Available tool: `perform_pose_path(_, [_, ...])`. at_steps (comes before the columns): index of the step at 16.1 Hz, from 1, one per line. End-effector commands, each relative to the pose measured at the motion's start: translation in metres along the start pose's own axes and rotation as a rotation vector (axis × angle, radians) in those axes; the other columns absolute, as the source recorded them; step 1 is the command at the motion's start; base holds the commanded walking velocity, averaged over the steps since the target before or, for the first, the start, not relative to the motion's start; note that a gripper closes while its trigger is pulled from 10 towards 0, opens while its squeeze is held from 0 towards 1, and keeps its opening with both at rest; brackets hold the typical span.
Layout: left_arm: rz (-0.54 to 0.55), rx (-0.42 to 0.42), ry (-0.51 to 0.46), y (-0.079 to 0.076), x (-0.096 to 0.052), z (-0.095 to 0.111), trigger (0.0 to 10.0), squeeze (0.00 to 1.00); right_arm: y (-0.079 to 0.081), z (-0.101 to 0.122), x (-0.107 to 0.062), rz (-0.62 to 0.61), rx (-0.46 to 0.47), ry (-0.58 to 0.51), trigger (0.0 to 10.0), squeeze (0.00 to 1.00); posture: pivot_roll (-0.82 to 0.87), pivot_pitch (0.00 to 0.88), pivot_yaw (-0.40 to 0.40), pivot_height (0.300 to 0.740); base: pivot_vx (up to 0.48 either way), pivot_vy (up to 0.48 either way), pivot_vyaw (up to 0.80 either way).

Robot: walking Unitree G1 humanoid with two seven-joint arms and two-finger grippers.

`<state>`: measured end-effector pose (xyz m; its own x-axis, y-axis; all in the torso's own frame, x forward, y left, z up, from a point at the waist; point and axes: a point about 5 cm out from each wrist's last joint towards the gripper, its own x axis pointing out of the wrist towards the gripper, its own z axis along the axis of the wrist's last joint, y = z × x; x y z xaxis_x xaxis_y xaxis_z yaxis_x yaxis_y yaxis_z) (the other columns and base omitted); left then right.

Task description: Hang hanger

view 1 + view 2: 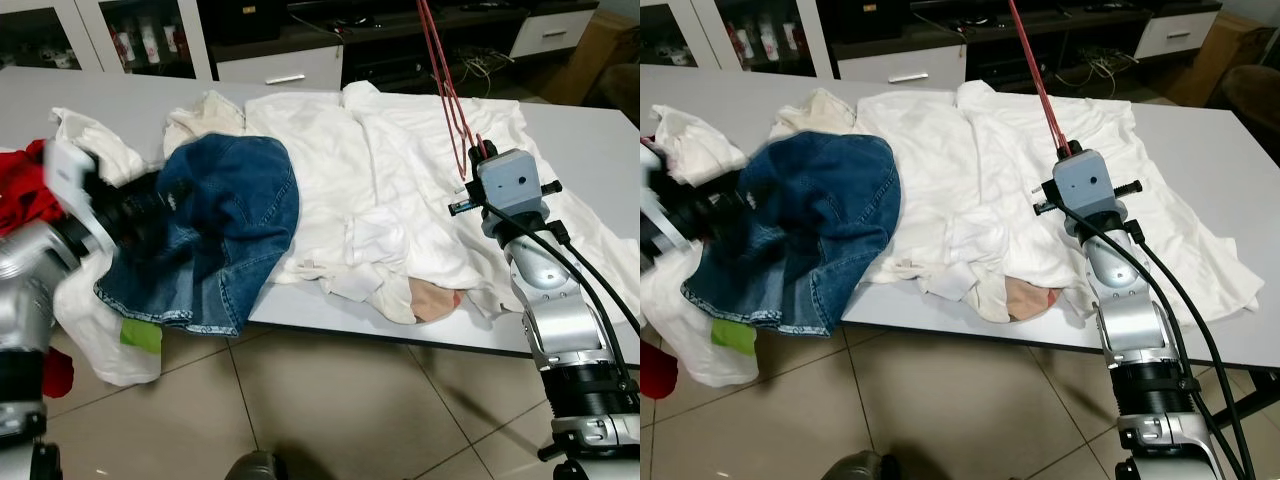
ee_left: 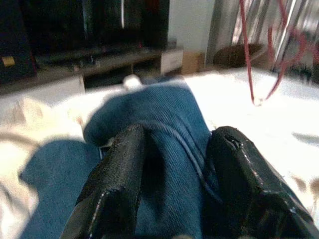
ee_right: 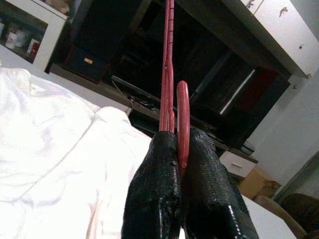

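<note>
A thin red hanger (image 1: 447,90) rises from my right gripper (image 1: 480,152), which is shut on its lower end above the right part of the grey table (image 1: 590,140). In the right wrist view the black fingers (image 3: 157,184) are pressed on the red wire (image 3: 168,74). A blue denim garment (image 1: 230,220) lies over the table's left front edge. My left gripper (image 1: 150,205) is at its left side, and in the left wrist view the denim (image 2: 174,129) is bunched between the two fingers (image 2: 117,179).
White shirts (image 1: 360,170) are spread over the middle of the table. A red cloth (image 1: 20,195) and a white cloth (image 1: 100,340) hang at the left edge. Low cabinets (image 1: 280,65) stand behind the table. Tiled floor (image 1: 340,400) lies in front.
</note>
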<state>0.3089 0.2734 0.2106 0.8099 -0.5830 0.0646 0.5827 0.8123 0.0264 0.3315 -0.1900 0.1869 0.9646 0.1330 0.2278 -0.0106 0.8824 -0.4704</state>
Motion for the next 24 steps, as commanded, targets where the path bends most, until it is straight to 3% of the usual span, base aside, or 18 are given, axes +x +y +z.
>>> perform_pose_path(1, [-0.031, -0.01, -0.015, -0.003, 0.0, 0.004, 10.0, 0.0, -0.003, 0.001, 0.001, -0.014, 0.006, 0.0, 10.0, 0.0, 0.12, 0.001, 0.032, 0.74, 0.0, 0.0, 0.0])
perform_pose_path(2, [-0.043, -0.007, -0.002, -0.005, 0.0, 0.003, 10.0, 0.0, -0.002, 0.001, 0.001, -0.014, 0.007, 0.0, 10.0, 0.0, 0.12, 0.001, 0.032, 0.74, 0.0, 0.0, 0.0])
perform_pose_path(5, [-0.053, 0.049, 0.194, -0.011, 0.0, -0.027, 10.0, 0.0, -0.001, 0.001, 0.002, -0.01, 0.009, -0.001, 10.0, 0.0, 0.12, 0.001, 0.031, 0.74, 0.0, 0.0, 0.0])
perform_pose_path(7, [0.072, 0.08, 0.249, 0.0, 0.004, -0.038, 10.0, 0.0, -0.001, 0.001, 0.001, -0.008, 0.009, -0.001, 10.0, 0.0, 0.12, 0.005, 0.027, 0.74, 0.0, 0.0, 0.0])
perform_pose_path(10, [0.138, 0.091, 0.141, 0.003, 0.025, -0.026, 10.0, 0.0, 0.001, 0.002, 0.002, -0.001, 0.009, -0.002, 10.0, 0.0, 0.12, 0.005, 0.025, 0.74, 0.0, 0.0, 0.0])
perform_pose_path(12, [0.141, 0.101, 0.126, 0.0, 0.037, -0.023, 10.0, 0.0, 0.001, 0.002, 0.003, 0.001, 0.009, -0.004, 10.0, 0.0, 0.12, 0.005, 0.025, 0.74, 0.0, 0.0, 0.0])
perform_pose_path(13, [0.142, 0.099, 0.097, -0.003, 0.052, -0.02, 10.0, 0.0, 0.001, 0.002, 0.003, 0.001, 0.009, -0.005, 10.0, 0.0, 0.12, 0.002, 0.025, 0.74, 0.0, 0.0, 0.0])
perform_pose_path(15, [0.139, 0.097, 0.089, -0.005, 0.061, -0.019, 10.0, 0.0, 0.001, 0.002, 0.003, -0.001, 0.009, -0.004, 10.0, 0.0, 0.11, 0.002, 0.027, 0.74, 0.0, 0.0, 0.0])
perform_pose_path(19, [0.204, 0.102, 0.236, -0.006, 0.088, -0.031, 10.0, 0.0, 0.002, 0.001, 0.002, -0.006, 0.01, 0.0, 10.0, 0.0, 0.11, 0.0, 0.036, 0.74, 0.0, 0.0, 0.0])
perform_pose_path(20, [0.234, 0.101, 0.257, -0.006, 0.092, -0.033, 10.0, 0.24, 0.002, 0.001, 0.002, -0.007, 0.01, 0.0, 10.0, 0.0, 0.11, 0.0, 0.037, 0.74, 0.0, 0.0, 0.0])
perform_pose_path(22, [0.273, 0.132, 0.298, -0.009, 0.103, -0.038, 10.0, 1.0, 0.002, 0.001, 0.001, -0.008, 0.011, -0.001, 10.0, 0.0, 0.11, 0.0, 0.039, 0.74, 0.0, 0.0, 0.0])
perform_pose_path(24, [0.252, 0.168, 0.314, -0.02, 0.115, -0.041, 10.0, 1.0, 0.003, 0.001, 0.001, -0.008, 0.013, -0.001, 10.0, 0.0, 0.1, 0.0, 0.041, 0.74, 0.0, 0.0, 0.0])
